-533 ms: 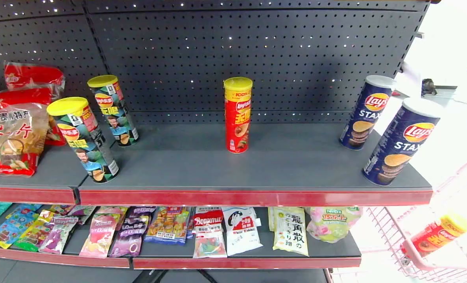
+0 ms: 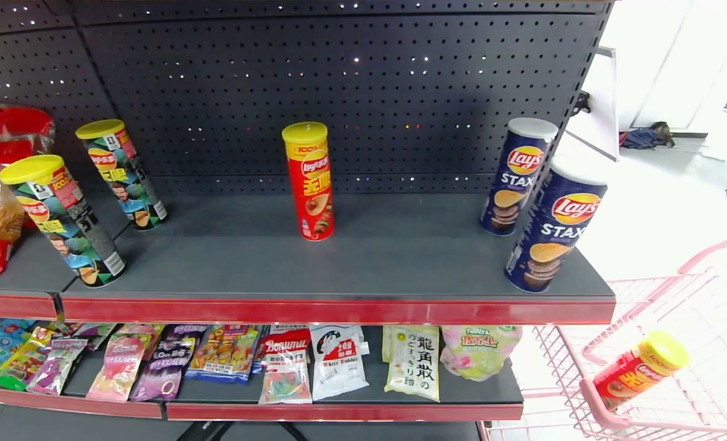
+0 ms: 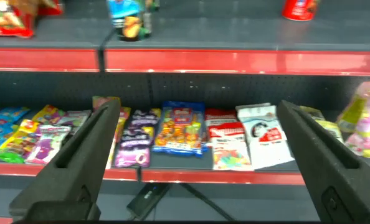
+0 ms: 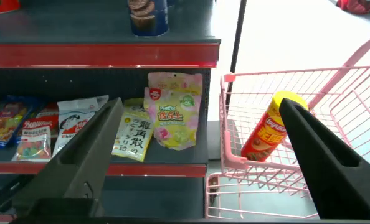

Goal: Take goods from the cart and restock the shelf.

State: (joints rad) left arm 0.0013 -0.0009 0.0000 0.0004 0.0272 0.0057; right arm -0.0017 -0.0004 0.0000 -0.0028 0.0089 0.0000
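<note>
One red chip can [image 2: 639, 369] lies tilted inside the pink wire cart [image 2: 590, 401], propped against the cart's near corner with its yellow lid uppermost. Both claws are released. The right gripper [image 4: 199, 106] hangs beside the cart with its fingers spread wide, short of the can. The left gripper [image 3: 197, 104] hangs spread as well, farther from the cart, facing the snack bags [image 3: 179, 127].

The likely trouble is in the pick. The can is smooth and round and rests at a slant, so a pinch off its middle could roll or squirt it deeper into the cart. A finger could also snag the cart's wire wall or rim on the way in.

On the lift, two blue chip cans [image 2: 553, 223] stand at the end of the upper shelf [image 2: 339, 269] nearest the cart. A low or wide swing could topple the front one off the lip.
</note>
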